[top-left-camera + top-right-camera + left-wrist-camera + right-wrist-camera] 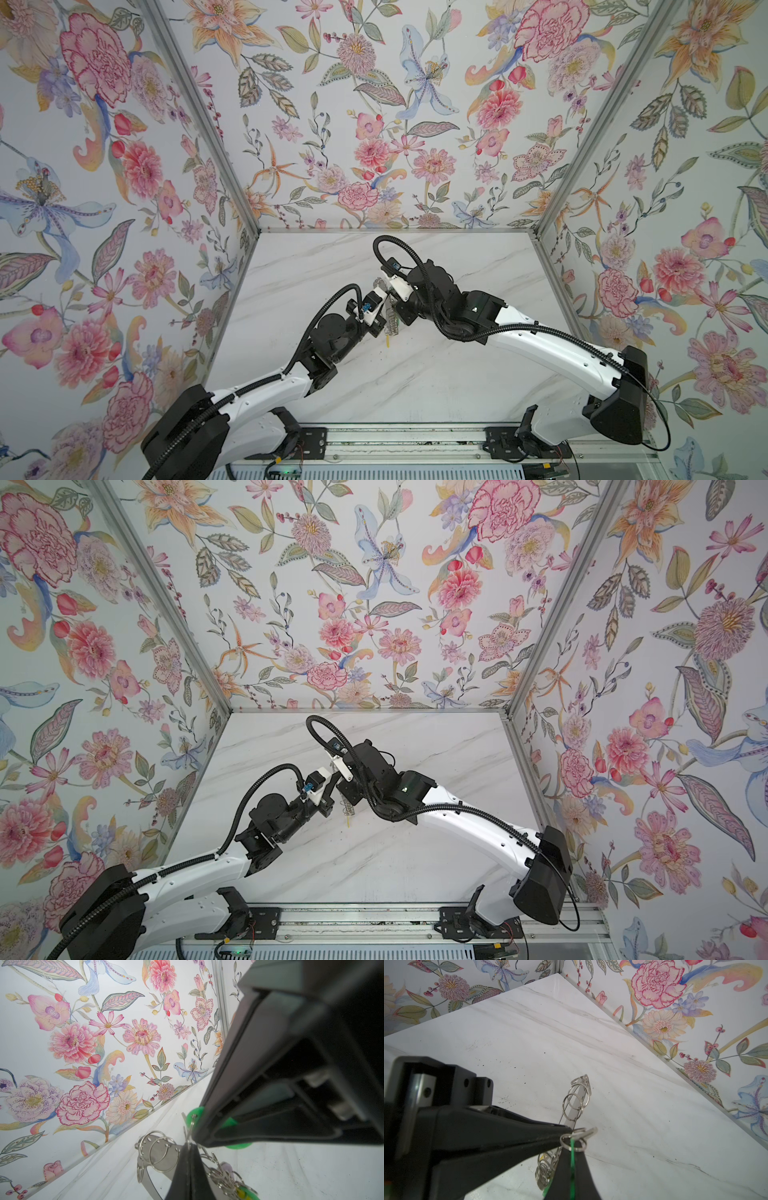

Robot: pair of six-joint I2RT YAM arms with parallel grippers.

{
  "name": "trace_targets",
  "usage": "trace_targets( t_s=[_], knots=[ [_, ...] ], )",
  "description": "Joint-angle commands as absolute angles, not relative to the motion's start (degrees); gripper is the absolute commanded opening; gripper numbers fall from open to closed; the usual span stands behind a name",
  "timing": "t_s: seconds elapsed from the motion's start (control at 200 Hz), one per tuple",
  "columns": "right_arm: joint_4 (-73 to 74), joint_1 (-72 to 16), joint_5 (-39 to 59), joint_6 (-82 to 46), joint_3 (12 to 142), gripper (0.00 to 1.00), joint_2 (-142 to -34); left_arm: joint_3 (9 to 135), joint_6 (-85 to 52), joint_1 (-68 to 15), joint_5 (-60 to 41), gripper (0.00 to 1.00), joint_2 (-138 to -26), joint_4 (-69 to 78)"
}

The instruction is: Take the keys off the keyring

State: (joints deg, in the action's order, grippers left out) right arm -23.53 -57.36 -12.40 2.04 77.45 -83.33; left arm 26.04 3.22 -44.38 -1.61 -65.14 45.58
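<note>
left fingers (pixel 185 1159) of mine are clamped tight on the keyring (pixel 148 1183) plate; my right fingers (pixel 578 1161) pinch a green-tagged key (pixel 194 1114). keyring hangs near desk (pixel 529 1032) centre, other keys (pixel 390 328) bunched at its six o'clock end.

In both top views we find the keyring (pixel 379 286) at the middle of the frame, lifted off the table (pixel 436 386), between the two arms that reach in from the lower left and lower right. The left gripper (pixel 385 315) sits just left of it, the right gripper (pixel 391 302) just right and slightly higher in the frame. The keys (pixel 392 328) hang bunched below both. In the wrist views, the left gripper clamps the keyring and the right clamps the tag (pixel 195 1114) of one of the keys, their tips close together.
</note>
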Motion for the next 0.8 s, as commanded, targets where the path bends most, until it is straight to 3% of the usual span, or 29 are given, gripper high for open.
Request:
trace_targets(
  t_s=[0.0,0.791],
  knots=[
    [-21.29,-56.39,-11.54,0.24,76.19,0.00,-80.38,26.56,3.35,-44.75,0.17,0.00,-63.48,45.24],
    [-18.73,-51.43,-8.36,-2.41,69.46,0.00,-78.07,22.94,1.50,-44.74,2.04,0.00,-56.39,48.68]
  ],
)
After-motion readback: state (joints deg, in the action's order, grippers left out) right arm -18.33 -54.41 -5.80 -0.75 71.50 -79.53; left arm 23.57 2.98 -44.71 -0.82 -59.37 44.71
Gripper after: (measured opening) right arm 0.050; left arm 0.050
